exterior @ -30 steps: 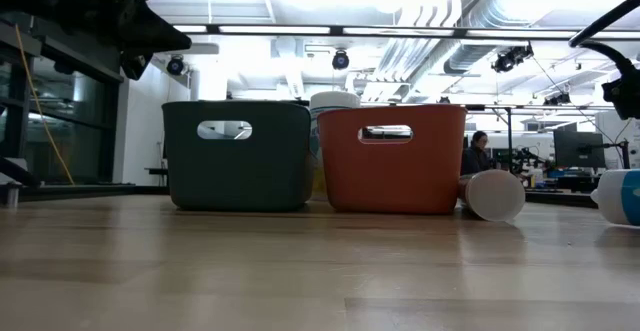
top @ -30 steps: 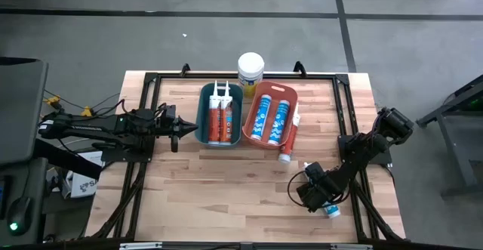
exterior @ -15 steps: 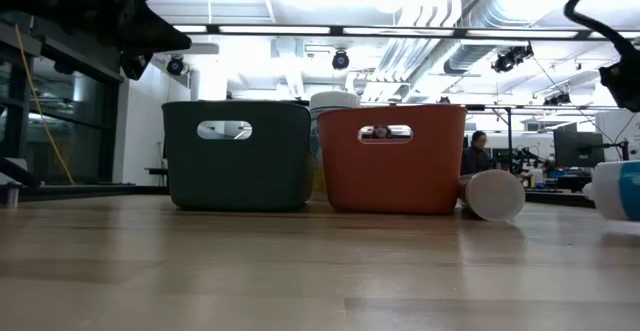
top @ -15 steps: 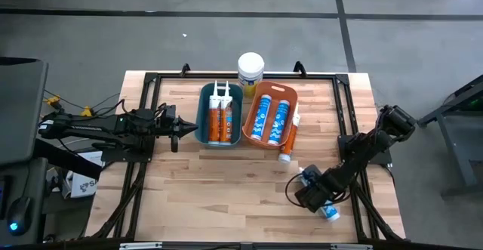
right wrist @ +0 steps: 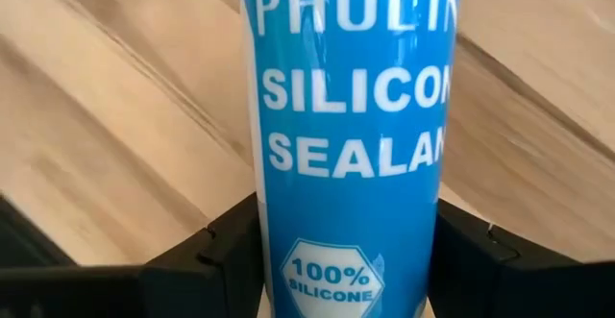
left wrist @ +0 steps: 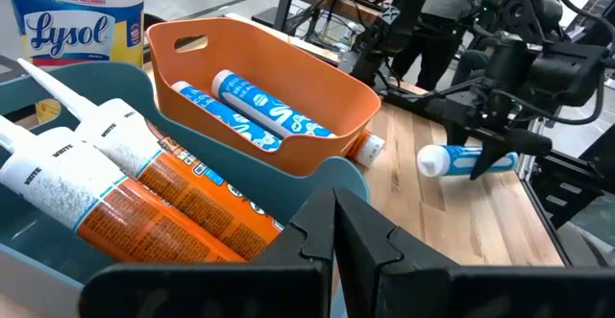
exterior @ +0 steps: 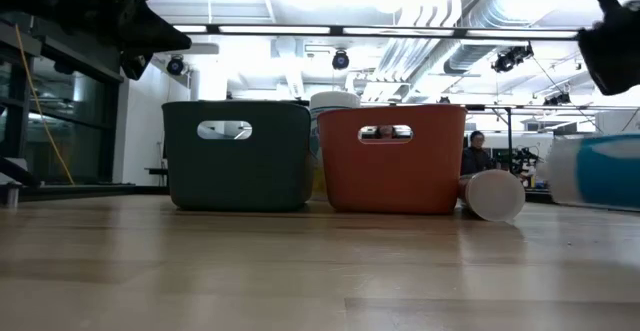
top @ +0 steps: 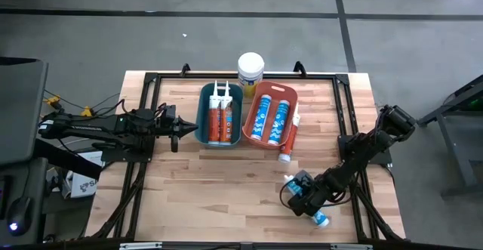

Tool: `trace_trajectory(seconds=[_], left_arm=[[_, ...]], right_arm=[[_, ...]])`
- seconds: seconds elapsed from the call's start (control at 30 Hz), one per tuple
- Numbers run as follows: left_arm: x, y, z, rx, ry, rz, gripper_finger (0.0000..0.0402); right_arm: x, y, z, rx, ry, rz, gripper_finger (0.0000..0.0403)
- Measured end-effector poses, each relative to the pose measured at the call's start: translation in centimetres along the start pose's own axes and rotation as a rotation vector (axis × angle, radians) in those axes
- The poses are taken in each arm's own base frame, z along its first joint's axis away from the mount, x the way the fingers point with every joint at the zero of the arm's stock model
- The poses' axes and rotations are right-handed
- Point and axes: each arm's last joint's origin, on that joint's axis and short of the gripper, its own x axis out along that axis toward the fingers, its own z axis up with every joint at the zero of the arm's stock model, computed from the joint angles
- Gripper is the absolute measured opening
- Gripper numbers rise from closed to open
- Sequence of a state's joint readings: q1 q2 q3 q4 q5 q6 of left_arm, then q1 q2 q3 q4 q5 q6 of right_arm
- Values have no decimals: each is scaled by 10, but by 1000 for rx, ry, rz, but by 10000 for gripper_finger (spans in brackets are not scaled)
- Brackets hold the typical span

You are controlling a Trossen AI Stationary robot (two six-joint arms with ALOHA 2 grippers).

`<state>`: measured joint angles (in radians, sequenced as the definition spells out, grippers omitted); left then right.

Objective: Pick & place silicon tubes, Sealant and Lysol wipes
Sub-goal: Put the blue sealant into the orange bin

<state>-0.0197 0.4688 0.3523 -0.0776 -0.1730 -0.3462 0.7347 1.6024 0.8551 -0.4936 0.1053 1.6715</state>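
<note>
My right gripper (top: 303, 199) is shut on a blue-and-white silicone sealant tube (right wrist: 351, 116) over the table's near right part. A teal bin (top: 221, 115) holds two orange tubes (left wrist: 183, 212). An orange bin (top: 270, 115) holds two blue tubes (left wrist: 255, 111). One more tube (top: 289, 140) lies on its side on the table against the orange bin's right wall. The Lysol wipes canister (top: 250, 70) stands upright behind the bins. My left gripper (top: 183, 128) hovers shut just left of the teal bin, touching nothing. My right gripper pinches the tube's round body (right wrist: 288, 222) about midway along its length, one finger (right wrist: 226, 251) on each side. The fingers come steeply from above and lie across the tube. In the left wrist view the tube (left wrist: 466, 159) lies roughly level below the gripper, close over the tabletop.
A black frame (top: 343, 106) runs round the tabletop's edges. Bare wood lies in front of the bins and across the near left of the table (top: 211, 189). A person (exterior: 478, 153) sits in the room far behind the table.
My right gripper has carried the tube toward the table's left and near edges and a little up. Its wrist has tipped and rolled, so the tube has turned about. In the low view the tube has come farther in from the right.
</note>
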Motion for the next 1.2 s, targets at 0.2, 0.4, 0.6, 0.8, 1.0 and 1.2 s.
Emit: trace_trajectory(seconds=[0.2,0.4,0.6,0.8,1.0,1.2], left_arm=[[0,0,0,0,0,0,0],[0,0,0,0,0,0,0],[0,0,0,0,0,0,0],[0,0,0,0,0,0,0],[0,0,0,0,0,0,0],[0,0,0,0,0,0,0]], right_arm=[[0,13,10,-34,-72,120,208],[-1,22,22,-71,-110,203,208],[-4,32,36,-127,-164,274,208],[-25,55,55,-224,-263,296,208],[-53,77,82,-309,-392,261,208],[-83,93,108,-350,-603,245,208]])
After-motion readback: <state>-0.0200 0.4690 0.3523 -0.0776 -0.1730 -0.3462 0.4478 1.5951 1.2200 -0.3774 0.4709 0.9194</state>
